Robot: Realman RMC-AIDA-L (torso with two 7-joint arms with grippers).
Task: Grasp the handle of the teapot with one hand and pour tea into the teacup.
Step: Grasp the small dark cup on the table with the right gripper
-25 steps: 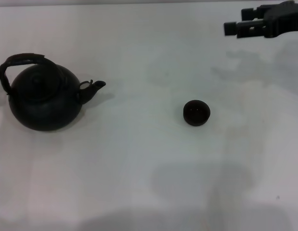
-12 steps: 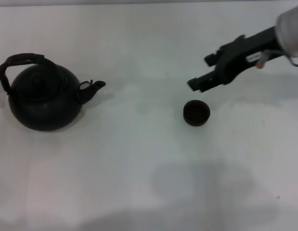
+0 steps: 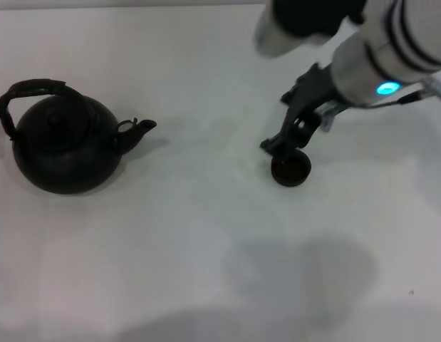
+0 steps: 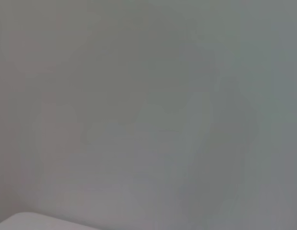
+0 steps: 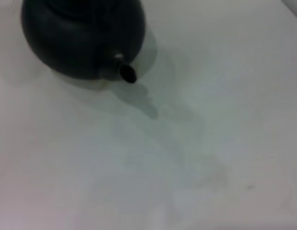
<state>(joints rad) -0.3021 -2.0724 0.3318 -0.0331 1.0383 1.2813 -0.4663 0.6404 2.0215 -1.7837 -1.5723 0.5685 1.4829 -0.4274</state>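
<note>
Head view: plain white table [image 3: 192,242], w/ only two things on it. Large round matte black teapot [image 3: 63,146] sits near the left edge, upright, short stubby spout [image 3: 138,130] aimed toward the table's middle. Arched dark rough-wrapped handle [image 3: 28,91] rises over its knobbed lid, nothing touching it. Small round dark handleless teacup [image 3: 291,168] stands right of centre, well apart from the teapot; bare table between them.

Right arm, white w/ a lit blue-green dot, reaches in from the far right corner, angled down. Right gripper [image 3: 286,140], black, hangs just over the teacup's far rim; its fingers are open; cannot tell whether they are touching the cup.

Right wrist view: teapot [image 5: 83,36] w/ spout [image 5: 123,72] facing the camera.

Left wrist view: only blank grey; left gripper not seen.
</note>
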